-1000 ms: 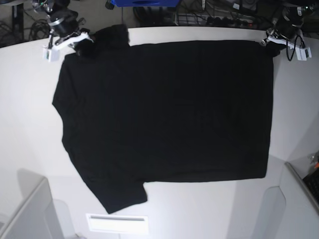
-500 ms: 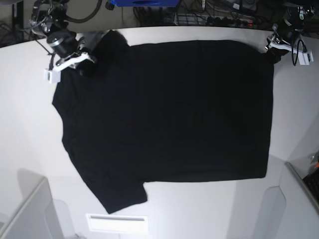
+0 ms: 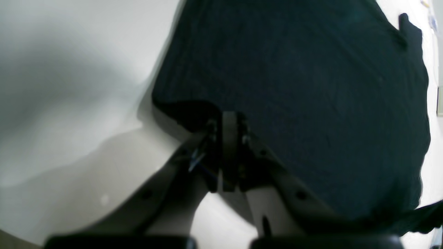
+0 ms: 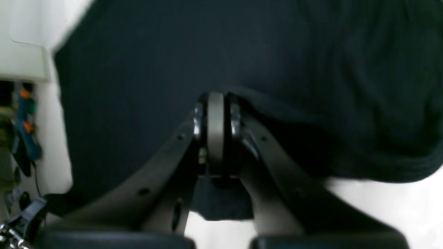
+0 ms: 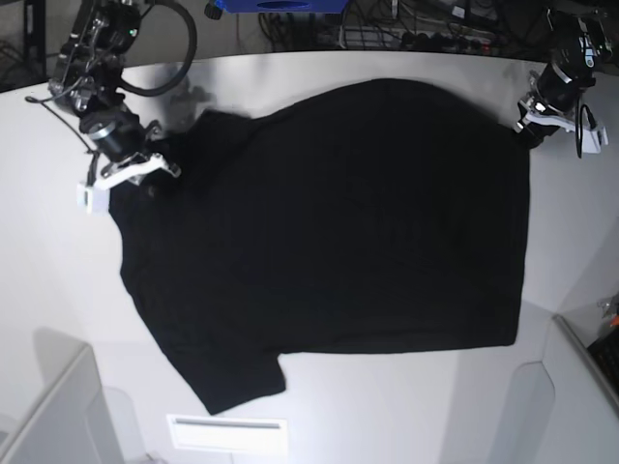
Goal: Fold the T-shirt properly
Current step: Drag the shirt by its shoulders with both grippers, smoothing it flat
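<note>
Spread plain side up on the white table, the T-shirt is pinched at its far edge by right gripper and left gripper (both clamped on cloth), probably to fold that edge over.

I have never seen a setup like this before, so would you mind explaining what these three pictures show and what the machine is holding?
This is a two-armed robot at a white table, meant to fold a black T-shirt. One picture looks down on the whole table from above; the other two come from small cameras mounted on each wrist, looking along the gripper. In the overhead view the robot's right gripper is on the picture's left and its left gripper is on the picture's right. The shirt lies spread out, plain side up. Each gripper is shut on the shirt's far edge: the left wrist camera shows the left gripper pinching a corner, and the right wrist camera shows the right gripper pinching cloth near the sleeve.
</note>
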Robot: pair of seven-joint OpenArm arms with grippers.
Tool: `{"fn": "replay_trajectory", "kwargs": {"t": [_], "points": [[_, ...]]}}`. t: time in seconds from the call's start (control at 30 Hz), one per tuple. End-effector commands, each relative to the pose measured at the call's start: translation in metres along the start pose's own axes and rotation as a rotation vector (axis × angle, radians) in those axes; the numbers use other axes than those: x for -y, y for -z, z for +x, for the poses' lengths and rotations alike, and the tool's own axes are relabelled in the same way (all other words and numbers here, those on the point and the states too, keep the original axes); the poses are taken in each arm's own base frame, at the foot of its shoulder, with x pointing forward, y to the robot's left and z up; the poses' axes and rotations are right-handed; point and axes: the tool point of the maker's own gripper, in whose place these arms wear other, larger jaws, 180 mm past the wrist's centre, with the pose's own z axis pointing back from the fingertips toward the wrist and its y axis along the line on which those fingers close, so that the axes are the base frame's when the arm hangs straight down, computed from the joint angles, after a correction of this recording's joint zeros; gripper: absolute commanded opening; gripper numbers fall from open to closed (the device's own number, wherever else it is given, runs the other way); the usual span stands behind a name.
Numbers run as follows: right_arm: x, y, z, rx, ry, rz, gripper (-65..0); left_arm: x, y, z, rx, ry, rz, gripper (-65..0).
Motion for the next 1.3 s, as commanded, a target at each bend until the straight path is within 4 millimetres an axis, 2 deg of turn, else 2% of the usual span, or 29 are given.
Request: {"fn": "replay_trajectory", "kwargs": {"t": [0.0,0.13,0.4,0.5,0.6,0.9,1.03,1.27], "points": [[-0.002,0.0,0.004,0.004,-0.005,0.014,-65.0,0.006,-0.001,0.009,0.019,0.008,-0.018,-65.0],[0.002,0.006,0.001,-0.013,0.011,0.01,-65.0,0.012,0.002,0.016,0.035,0.006,-0.032,-65.0],[0.001,0.026,0.014,-0.012,0.036,0.029,-65.0,0.014,0.005,0.024,0.057,0.003,-0.035,-65.0],[0.006,0.031,0.019,-0.016,0.032,0.021,-65.0,0.008,0.007,0.03,0.073,0.005,0.016,-65.0],[0.012,0.036,0.022,-0.019,0.057,0.001,-65.0,0.009,0.009,0.036,0.089,0.023,0.026,-65.0],[0.011,0.051,0.042,-0.013,0.07,0.008,-65.0,0.021,0.016,0.053,0.13,0.021,-0.001,-65.0],[0.012,0.057,0.047,-0.013,0.08,0.01,-65.0,0.012,0.021,0.05,0.117,-0.002,0.014,-65.0],[0.006,0.067,0.059,-0.005,0.088,0.028,-65.0,0.008,0.029,0.057,0.124,-0.026,0.014,-65.0]]}}
